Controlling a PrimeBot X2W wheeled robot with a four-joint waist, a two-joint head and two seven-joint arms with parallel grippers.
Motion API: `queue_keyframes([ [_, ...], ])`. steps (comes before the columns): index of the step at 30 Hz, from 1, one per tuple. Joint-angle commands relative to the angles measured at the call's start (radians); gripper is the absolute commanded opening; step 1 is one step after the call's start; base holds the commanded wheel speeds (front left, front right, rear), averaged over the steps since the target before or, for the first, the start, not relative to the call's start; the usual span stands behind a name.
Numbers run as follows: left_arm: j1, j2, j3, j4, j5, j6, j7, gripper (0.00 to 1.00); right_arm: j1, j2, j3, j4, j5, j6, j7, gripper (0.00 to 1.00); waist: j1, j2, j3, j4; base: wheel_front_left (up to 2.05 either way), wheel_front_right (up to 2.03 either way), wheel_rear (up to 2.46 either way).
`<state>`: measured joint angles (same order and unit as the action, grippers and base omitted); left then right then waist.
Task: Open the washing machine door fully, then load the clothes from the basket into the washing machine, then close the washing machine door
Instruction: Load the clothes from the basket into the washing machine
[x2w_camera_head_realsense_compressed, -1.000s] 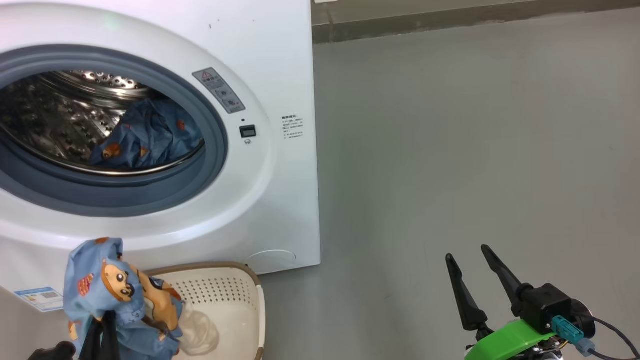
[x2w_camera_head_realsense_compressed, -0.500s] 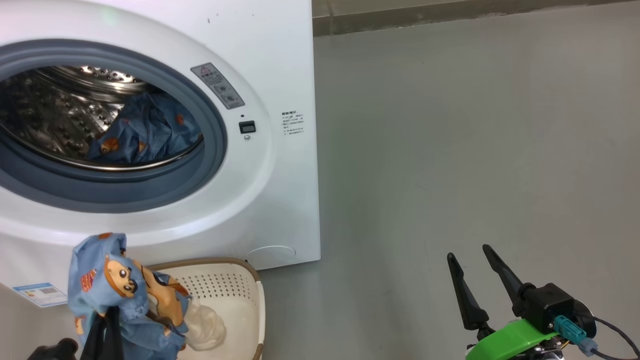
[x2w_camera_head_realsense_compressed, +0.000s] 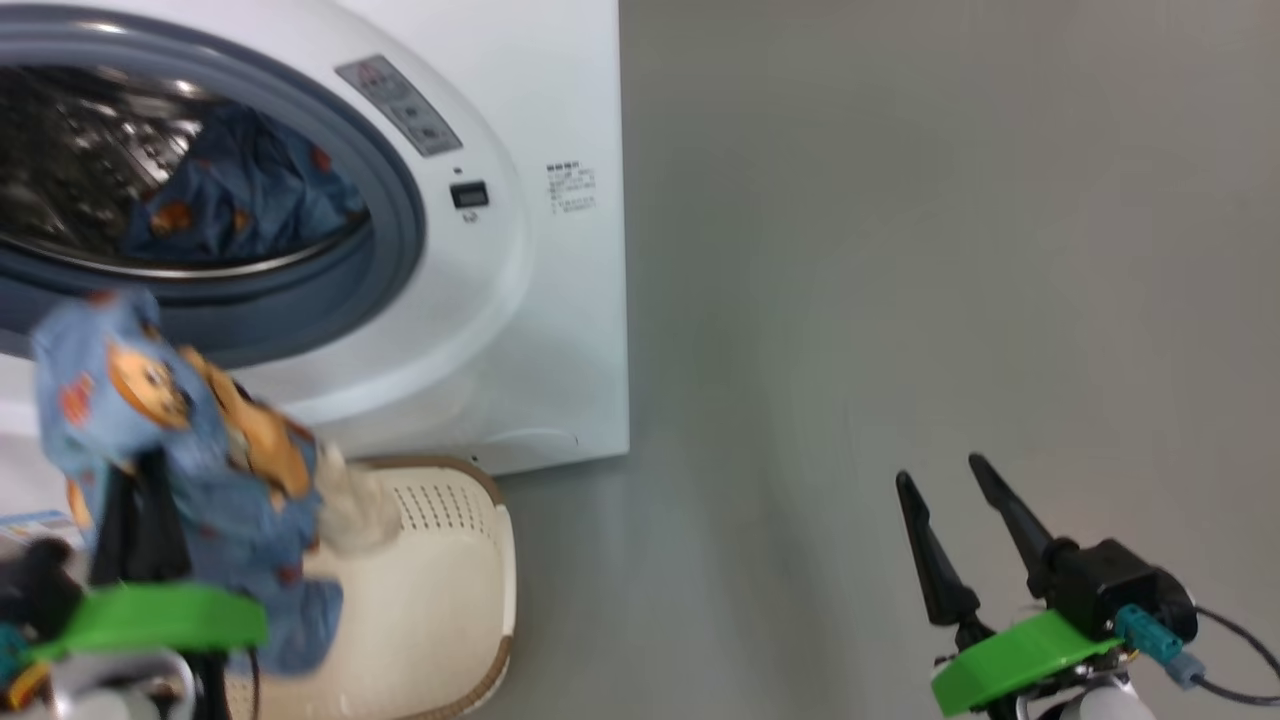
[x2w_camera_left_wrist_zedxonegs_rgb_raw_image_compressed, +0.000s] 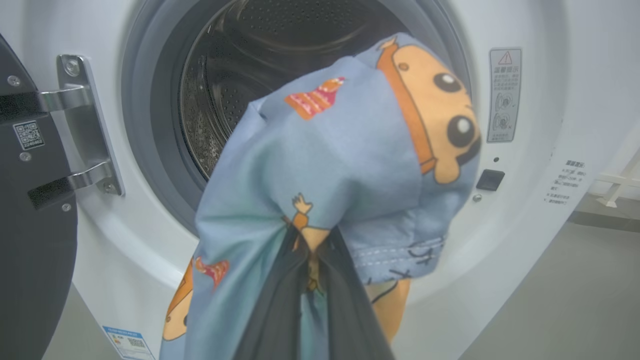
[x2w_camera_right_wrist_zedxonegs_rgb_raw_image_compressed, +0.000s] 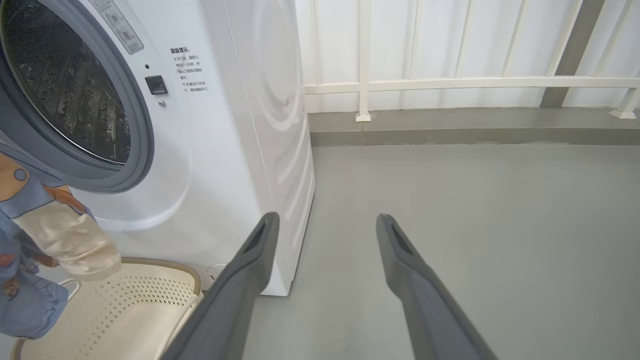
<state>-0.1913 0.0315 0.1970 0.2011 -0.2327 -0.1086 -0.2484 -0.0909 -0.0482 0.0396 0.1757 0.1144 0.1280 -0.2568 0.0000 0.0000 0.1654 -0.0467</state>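
The washing machine (x2w_camera_head_realsense_compressed: 560, 330) stands open, with its steel drum (x2w_camera_left_wrist_zedxonegs_rgb_raw_image_compressed: 280, 50) bare to view and one blue printed garment (x2w_camera_head_realsense_compressed: 240, 190) lying inside. The washing machine door (x2w_camera_left_wrist_zedxonegs_rgb_raw_image_compressed: 30, 225) is swung wide on its hinges at the left edge of the left wrist view. My left gripper (x2w_camera_left_wrist_zedxonegs_rgb_raw_image_compressed: 310, 240) is shut on a bunch of light-blue clothes (x2w_camera_head_realsense_compressed: 150, 420) with orange animal prints. It holds them above the basket (x2w_camera_head_realsense_compressed: 440, 560), in front of the drum opening's lower rim. A beige cloth (x2w_camera_right_wrist_zedxonegs_rgb_raw_image_compressed: 65, 240) hangs with the bunch. My right gripper (x2w_camera_head_realsense_compressed: 940, 470) stands open and holds nothing, over the floor far to the right.
The cream perforated basket (x2w_camera_right_wrist_zedxonegs_rgb_raw_image_compressed: 125, 300) sits on the grey floor (x2w_camera_head_realsense_compressed: 900, 250) against the machine's front. A white railing (x2w_camera_right_wrist_zedxonegs_rgb_raw_image_compressed: 450, 82) and low kerb run behind the machine. The floor stretches wide to the right of the machine.
My left gripper has raised the bunch of clothes out of the basket toward the drum opening. The head camera has tilted, shifting the whole picture. The right gripper has stayed in place.
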Motion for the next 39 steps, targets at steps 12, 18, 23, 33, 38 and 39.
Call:
queue_keyframes([
  [12, -0.409, 0.162, 0.092, 0.140, -0.031, -0.019, -0.013, 0.00, -0.105, -0.002, 0.001, -0.074, -0.015, 0.003, -0.005, 1.00, 0.0000, 0.0000, 0.301, -0.084, 0.00, 0.00, 0.00],
  [18, -0.625, 0.308, 0.064, 0.298, -0.030, -0.021, -0.008, 0.00, -0.142, -0.002, 0.003, -0.097, 0.002, 0.003, -0.005, 1.00, 0.0000, 0.0000, 0.412, -0.138, 0.00, 0.00, 0.00],
  [23, -0.785, 0.433, -0.017, 0.396, -0.025, -0.022, 0.023, 0.00, -0.164, -0.002, 0.010, -0.110, 0.029, 0.003, -0.005, 1.00, 0.0000, 0.0000, 0.482, -0.188, 0.00, 0.00, 0.00],
  [33, -1.097, 0.609, -0.160, 0.556, 0.025, -0.022, 0.073, 0.00, -0.193, -0.002, 0.040, -0.116, 0.077, 0.003, -0.005, 1.00, 0.0000, 0.0000, 0.585, -0.267, 0.00, 0.00, 0.00],
  [38, -1.206, 0.641, -0.196, 0.613, 0.036, -0.022, 0.075, 0.00, -0.201, -0.002, 0.060, -0.115, 0.092, 0.003, -0.005, 1.00, 0.0000, 0.0000, 0.610, -0.291, 0.00, 0.00, 0.00],
  [39, -1.234, 0.647, -0.199, 0.627, 0.040, -0.020, 0.069, 0.00, -0.203, -0.002, 0.064, -0.115, 0.094, 0.003, -0.005, 1.00, 0.0000, 0.0000, 0.615, -0.296, 0.00, 0.00, 0.00],
])
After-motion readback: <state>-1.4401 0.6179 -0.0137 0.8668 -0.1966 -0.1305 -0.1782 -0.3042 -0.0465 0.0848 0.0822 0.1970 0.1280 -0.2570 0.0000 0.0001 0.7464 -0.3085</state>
